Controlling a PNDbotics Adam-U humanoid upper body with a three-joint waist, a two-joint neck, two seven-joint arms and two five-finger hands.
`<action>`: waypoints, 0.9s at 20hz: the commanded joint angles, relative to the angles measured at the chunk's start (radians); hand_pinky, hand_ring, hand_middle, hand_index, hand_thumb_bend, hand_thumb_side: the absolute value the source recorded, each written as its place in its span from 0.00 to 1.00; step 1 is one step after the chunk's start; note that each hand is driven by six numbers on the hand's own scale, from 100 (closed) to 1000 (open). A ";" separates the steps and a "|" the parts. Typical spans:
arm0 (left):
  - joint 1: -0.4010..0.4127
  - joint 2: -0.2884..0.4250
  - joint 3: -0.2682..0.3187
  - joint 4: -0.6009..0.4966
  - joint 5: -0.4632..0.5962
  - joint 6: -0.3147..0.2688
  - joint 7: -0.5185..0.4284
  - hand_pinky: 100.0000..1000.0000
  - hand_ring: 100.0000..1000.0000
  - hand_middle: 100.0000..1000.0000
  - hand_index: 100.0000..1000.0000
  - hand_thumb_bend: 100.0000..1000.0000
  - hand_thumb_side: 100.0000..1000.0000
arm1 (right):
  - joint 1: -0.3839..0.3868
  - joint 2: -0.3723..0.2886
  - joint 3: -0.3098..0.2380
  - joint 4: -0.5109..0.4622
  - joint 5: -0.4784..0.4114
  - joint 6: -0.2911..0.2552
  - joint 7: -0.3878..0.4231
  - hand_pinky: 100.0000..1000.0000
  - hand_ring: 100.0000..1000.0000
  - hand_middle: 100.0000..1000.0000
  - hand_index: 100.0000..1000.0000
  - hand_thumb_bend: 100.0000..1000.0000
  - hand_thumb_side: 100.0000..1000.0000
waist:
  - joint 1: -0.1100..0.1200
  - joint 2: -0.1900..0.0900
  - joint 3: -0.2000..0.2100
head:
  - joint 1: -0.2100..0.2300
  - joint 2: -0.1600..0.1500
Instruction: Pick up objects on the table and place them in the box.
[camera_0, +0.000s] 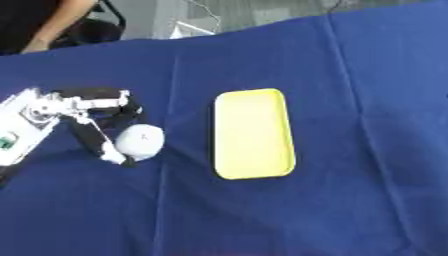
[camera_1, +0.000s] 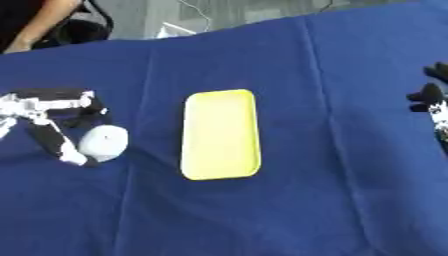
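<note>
A white round object (camera_0: 141, 140) is held above the blue cloth, left of a shallow yellow tray (camera_0: 252, 133). My left hand (camera_0: 87, 112) reaches in from the left edge, its fingers and thumb curved round the white object from above and from the left side. The yellow tray holds nothing and lies lengthwise in the middle of the table. My right hand (camera_1: 431, 100) shows only at the right edge of the right eye view, well away from the tray; just its dark fingertips are in view.
A blue cloth (camera_0: 350, 200) covers the whole table, with creases running front to back. A person sits beyond the far left edge, away from the objects.
</note>
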 joint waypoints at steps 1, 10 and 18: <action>-0.031 0.006 0.009 -0.021 -0.021 0.002 0.024 0.15 0.03 0.14 0.23 0.00 0.13 | -0.006 -0.023 -0.005 -0.012 -0.005 -0.002 0.003 0.63 0.66 0.88 0.96 0.26 0.76 | -0.006 -0.015 0.002 | -0.001 -0.007; -0.150 -0.115 0.009 -0.005 -0.057 0.030 0.094 0.12 0.01 0.13 0.22 0.00 0.15 | -0.006 -0.019 -0.003 -0.010 -0.007 -0.002 0.005 0.63 0.66 0.88 0.96 0.26 0.76 | -0.012 -0.018 0.003 | 0.002 -0.009; -0.228 -0.220 -0.011 0.038 -0.077 0.029 0.098 0.12 0.00 0.13 0.22 0.00 0.16 | -0.006 -0.016 -0.003 -0.010 -0.009 -0.002 0.006 0.63 0.66 0.88 0.96 0.27 0.76 | -0.015 -0.017 0.002 | 0.004 -0.008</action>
